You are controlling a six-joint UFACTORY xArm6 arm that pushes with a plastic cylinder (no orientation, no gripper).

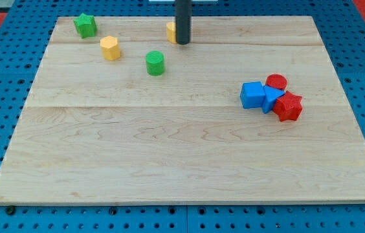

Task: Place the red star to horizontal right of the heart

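Sitting at the view's top, the tip touches a half-hidden yellow block. The red star lies far off toward the lower right, touching a blue block. No fingers exist here, only a rod.

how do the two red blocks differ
The red star has a pointed, notched outline; the red round block is a smooth disc. The star sits lower and further to the view's right, looking larger; the round block lies behind the blue blocks, partly hidden. Both share one red and crowd that same cluster, far from my tip.
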